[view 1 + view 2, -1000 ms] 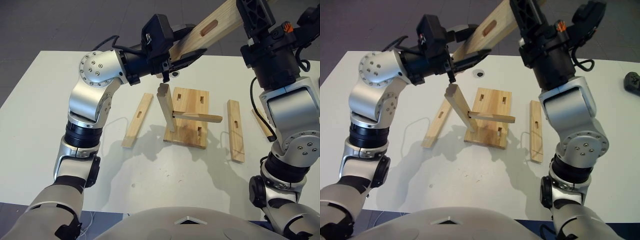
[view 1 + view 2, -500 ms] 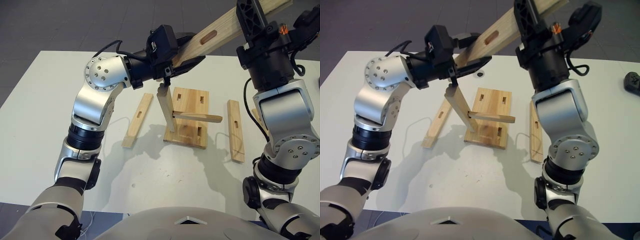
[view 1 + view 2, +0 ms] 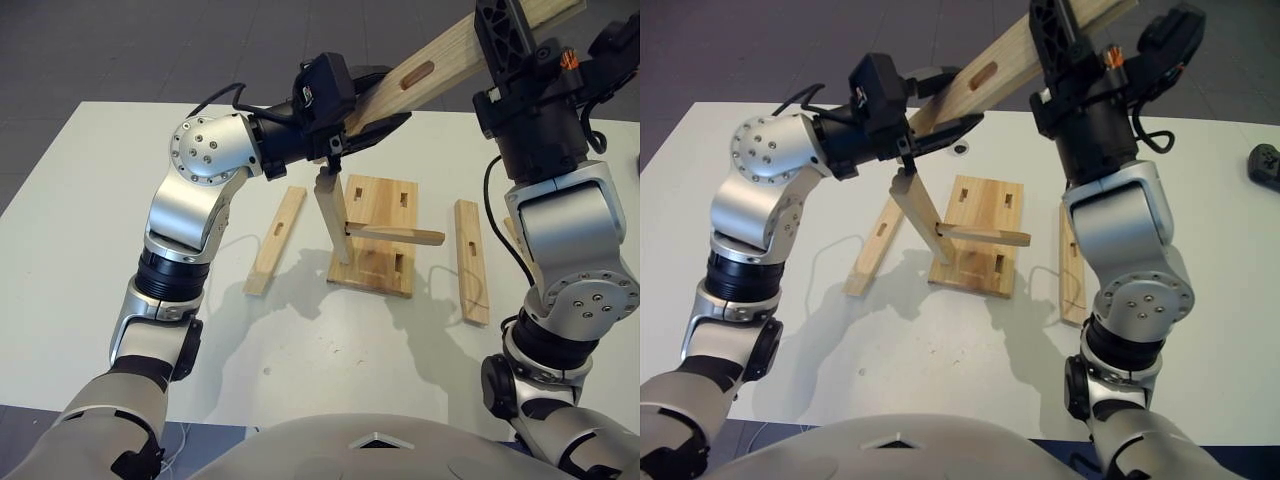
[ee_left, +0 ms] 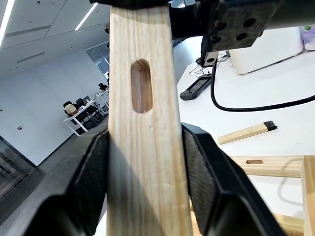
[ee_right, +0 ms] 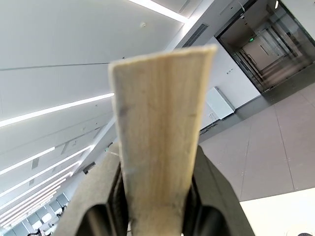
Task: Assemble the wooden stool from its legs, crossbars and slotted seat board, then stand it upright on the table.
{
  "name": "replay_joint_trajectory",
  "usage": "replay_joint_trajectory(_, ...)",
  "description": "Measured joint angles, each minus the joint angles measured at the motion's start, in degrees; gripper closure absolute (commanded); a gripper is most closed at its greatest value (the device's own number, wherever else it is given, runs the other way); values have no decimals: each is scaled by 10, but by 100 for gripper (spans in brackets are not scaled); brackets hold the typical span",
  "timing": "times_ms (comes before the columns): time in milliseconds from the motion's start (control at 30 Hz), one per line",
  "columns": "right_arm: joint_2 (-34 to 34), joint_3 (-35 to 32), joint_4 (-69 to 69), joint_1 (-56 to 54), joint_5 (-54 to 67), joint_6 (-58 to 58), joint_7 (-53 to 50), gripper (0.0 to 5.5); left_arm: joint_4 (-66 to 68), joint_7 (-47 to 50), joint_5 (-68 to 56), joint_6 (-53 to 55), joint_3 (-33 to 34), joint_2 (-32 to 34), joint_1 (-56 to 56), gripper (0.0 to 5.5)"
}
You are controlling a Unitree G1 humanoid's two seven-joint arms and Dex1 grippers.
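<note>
Your left tool has held its height and now pinches the lower end of the slotted leg, whose upper end the right tool also pinches, so the leg hangs aloft over the table where the seat board lies, likely steadied for fitting.

One seat board, four slotted legs, two thin crossbars, one white table.
</note>
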Motion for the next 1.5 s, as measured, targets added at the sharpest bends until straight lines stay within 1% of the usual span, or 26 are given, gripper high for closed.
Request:
replay_joint_trajectory(133,4,-6,2,0,-11,-9,-8,447,7,5,9,-1,-1,2,0,187)
replay_joint_trajectory(233,-13,-12,2,0,-42,-7,-4,447,25,11,10,-1,8,2,-1,139)
replay_joint_trajectory(367,-40,-28,5,0,-76,-5,7,447,48,26,-5,10,42,1,-18,66)
replay_joint_trajectory(500,-78,-57,9,18,-99,8,26,447,50,30,-75,67,98,-2,-39,10)
replay_joint_trajectory(567,-121,-103,9,67,-100,25,46,447,62,-16,-136,116,150,45,-42,10)
replay_joint_trajectory(633,-148,-147,12,104,-96,33,62,447,92,-72,-170,160,173,97,-36,10)
replay_joint_trajectory(667,-163,-174,16,125,-93,37,70,447,116,-116,-192,193,179,131,-27,10)
replay_joint_trajectory(733,-180,-211,26,152,-85,40,81,447,157,-176,-222,243,185,168,-18,10)
replay_joint_trajectory(800,-189,-228,32,170,-80,46,93,447,182,-229,-242,276,177,186,-21,10)
replay_joint_trajectory(900,-190,-227,41,174,-74,53,104,447,180,-275,-241,277,123,179,-24,10)
replay_joint_trajectory(933,-190,-224,45,174,-72,55,107,447,178,-290,-233,276,95,166,-24,10)
replay_joint_trajectory(1067,-189,-222,45,180,-62,61,107,447,178,-316,-210,259,33,132,-23,10)
replay_joint_trajectory(1267,-188,-217,51,180,-59,63,107,447,166,-335,-203,249,9,125,-22,10)
replay_joint_trajectory(1400,-187,-208,52,186,-65,65,109,447,101,-339,-232,277,12,126,-7,10)
replay_joint_trajectory(1500,-183,-201,43,207,-70,69,109,447,53,-318,-250,296,14,119,11,10)
